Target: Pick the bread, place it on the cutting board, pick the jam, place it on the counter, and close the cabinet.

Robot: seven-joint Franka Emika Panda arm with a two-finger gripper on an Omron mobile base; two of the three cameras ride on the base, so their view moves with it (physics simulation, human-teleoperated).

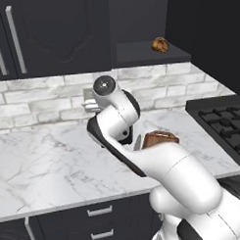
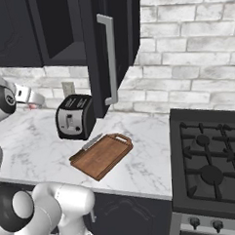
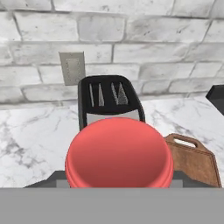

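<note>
Hand view puts the jam right at the tool, filling the lower middle of the frame, so close that its round red top hides the fingertips; dark bits of the tool poke out on either side of the jar at the bottom. The tool looks clenched on the jam, with the jar sitting between its fingers. The jar's top is a smooth, flat red disc with a slightly darker rim (its lid band is visible at the bottom edge from this angle).

Just beyond the jam stands the toaster, black with silver slots, on the counter, white marble with grey veins. To the right of the jam lies the cutting board, reddish-brown, its handle cut-out at the far end. Behind the toaster is a wall outlet on the pale brick wall.

Right base view shows the tool at the left, held above the counter with a trace of red at its tip, near the toaster. The cutting board lies in front of the toaster with a knife along its left edge. The cabinet door stands open, its silver bar handle facing out.

Left base view shows the bread on the open cabinet's shelf, well apart from the tool.
</note>
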